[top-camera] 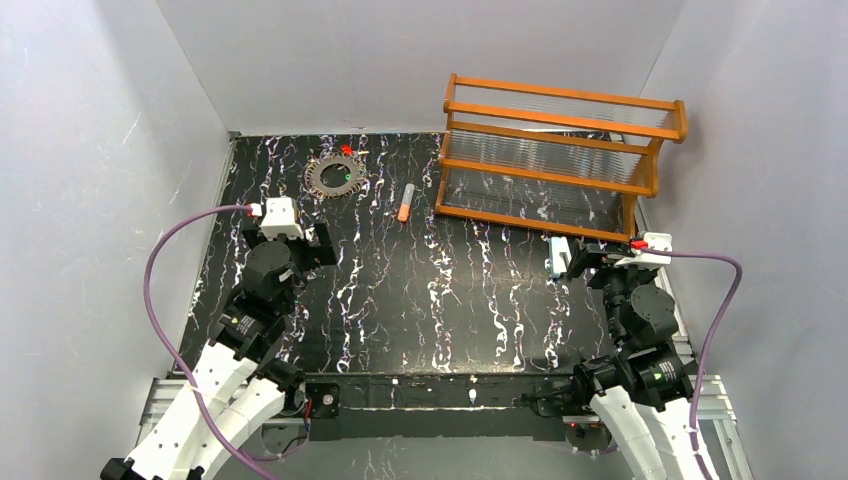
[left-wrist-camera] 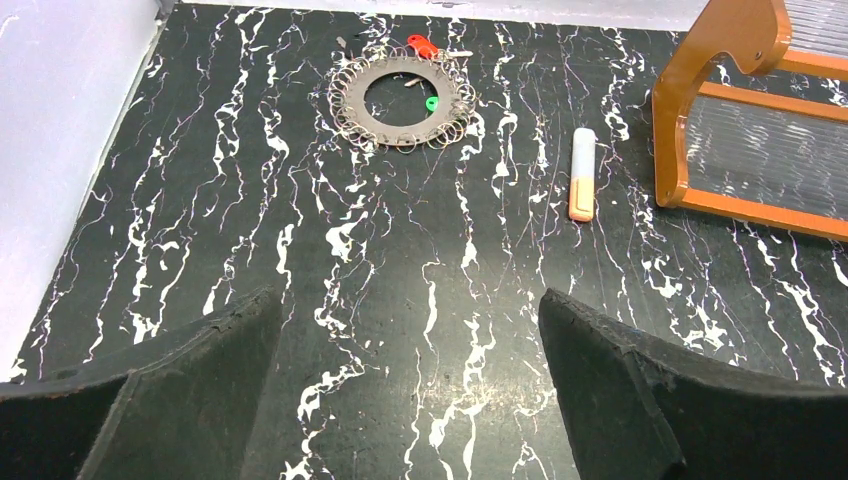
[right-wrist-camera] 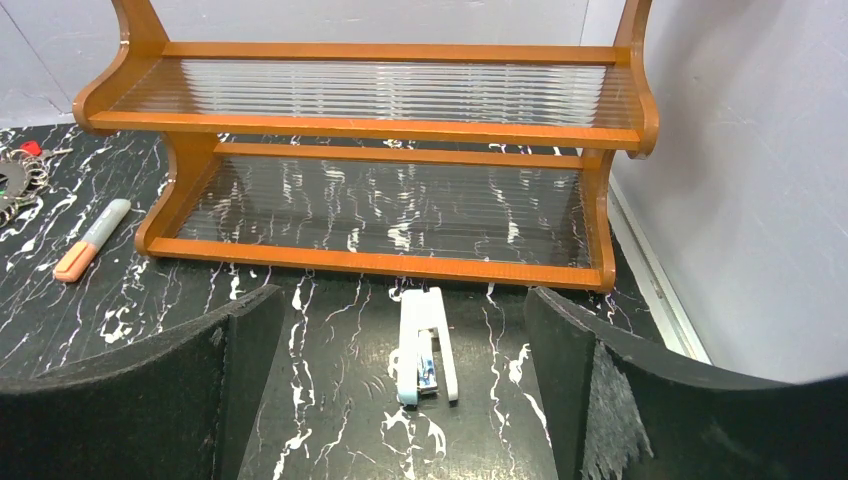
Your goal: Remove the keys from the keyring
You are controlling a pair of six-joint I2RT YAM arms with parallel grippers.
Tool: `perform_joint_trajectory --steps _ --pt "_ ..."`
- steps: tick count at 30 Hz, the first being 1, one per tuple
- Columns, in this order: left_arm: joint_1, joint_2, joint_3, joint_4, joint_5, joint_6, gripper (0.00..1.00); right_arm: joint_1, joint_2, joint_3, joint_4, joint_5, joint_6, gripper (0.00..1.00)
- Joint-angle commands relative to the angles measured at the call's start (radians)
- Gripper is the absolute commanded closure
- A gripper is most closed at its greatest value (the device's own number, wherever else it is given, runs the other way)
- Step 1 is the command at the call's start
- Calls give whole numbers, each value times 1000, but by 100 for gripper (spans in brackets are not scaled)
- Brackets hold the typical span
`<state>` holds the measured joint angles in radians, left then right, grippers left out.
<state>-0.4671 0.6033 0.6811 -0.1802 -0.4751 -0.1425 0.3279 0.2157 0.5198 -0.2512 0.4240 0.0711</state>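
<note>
The keyring is a flat grey toothed ring lying at the back left of the black marbled table. A red key lies at its far rim and a green key on its right side. In the left wrist view the keyring, red key and green key lie far ahead. I cannot make out a dark-and-white key. My left gripper is open and empty, well short of the ring. My right gripper is open and empty, far from the ring.
An orange-and-grey tube lies right of the ring. An orange wooden rack stands at the back right. A white-blue clip lies on the table beyond and below my right fingers. Grey walls close in three sides.
</note>
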Motion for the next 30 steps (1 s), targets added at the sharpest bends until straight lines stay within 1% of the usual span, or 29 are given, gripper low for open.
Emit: perform_joint_trajectory --steps 1,5,8,12,15,19,21,24,28,30 --pt "-4 6 5 1 -21 -10 2 2 -9 0 62 14 -12 1" --pt "-4 48 17 4 -17 -45 2 1 -17 -2 67 -4 -14 1" --pt "-4 108 38 29 -2 -65 2 1 -29 -5 73 -20 -20 1" --pt "-4 256 96 50 -16 -118 2 2 -60 -10 77 -28 -21 1" --pt "-4 371 140 94 21 -159 2 1 -89 -15 79 -33 -24 1" --pt "-1 583 259 123 75 -216 2 1 -118 -16 74 -50 -25 1" --pt "4 668 305 158 106 -237 2 2 -132 -19 81 -61 -26 1" --pt "34 792 388 165 130 -302 2 1 -155 -20 79 -74 -26 1" --pt "102 981 544 85 210 -341 2 2 -201 -16 66 -73 -27 1" --pt "136 1067 610 62 217 -339 2 2 -203 -3 41 -72 -20 1"
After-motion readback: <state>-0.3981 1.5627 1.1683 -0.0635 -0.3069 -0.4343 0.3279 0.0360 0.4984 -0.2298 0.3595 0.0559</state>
